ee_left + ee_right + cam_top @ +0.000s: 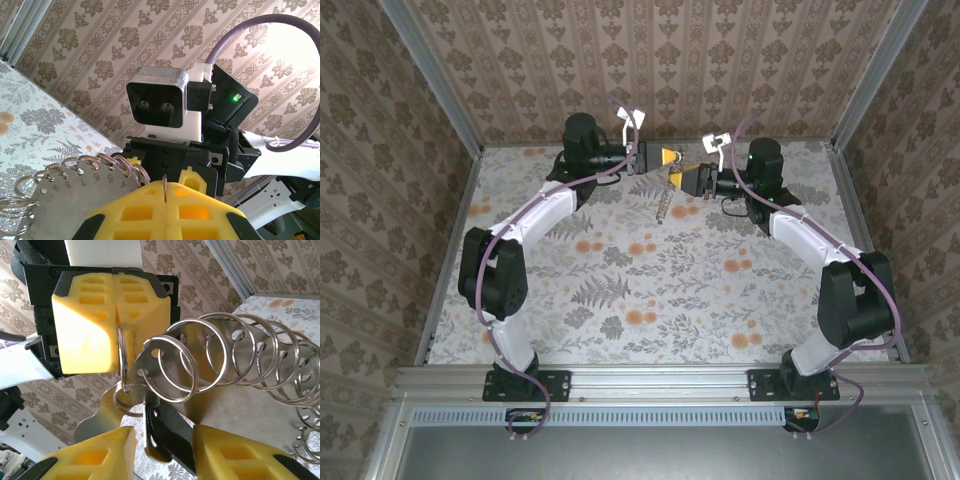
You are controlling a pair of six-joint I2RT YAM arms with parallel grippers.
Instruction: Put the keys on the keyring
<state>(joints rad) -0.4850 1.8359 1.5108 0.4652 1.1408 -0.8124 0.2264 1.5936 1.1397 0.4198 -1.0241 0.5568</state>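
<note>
Both arms meet above the far middle of the table. My left gripper (655,156) (164,186) is shut on a thin steel keyring (122,357), whose edge sticks up from between the yellow pads (90,325). A metal plate (235,405) (65,200) (665,205) strung with several larger rings hangs from it. The key (172,437), with a dark head and a pale metal blade, sits between the fingers of my right gripper (165,432) (682,178). It leans on the right pad, and a gap shows beside the left pad. Its top meets a small ring; whether it is threaded I cannot tell.
The floral tablecloth (650,290) lies below, far under both grippers. Patterned walls (660,60) and aluminium frame posts (430,75) close in the back and sides. The right wrist's camera housing (160,102) sits right in front of my left fingers.
</note>
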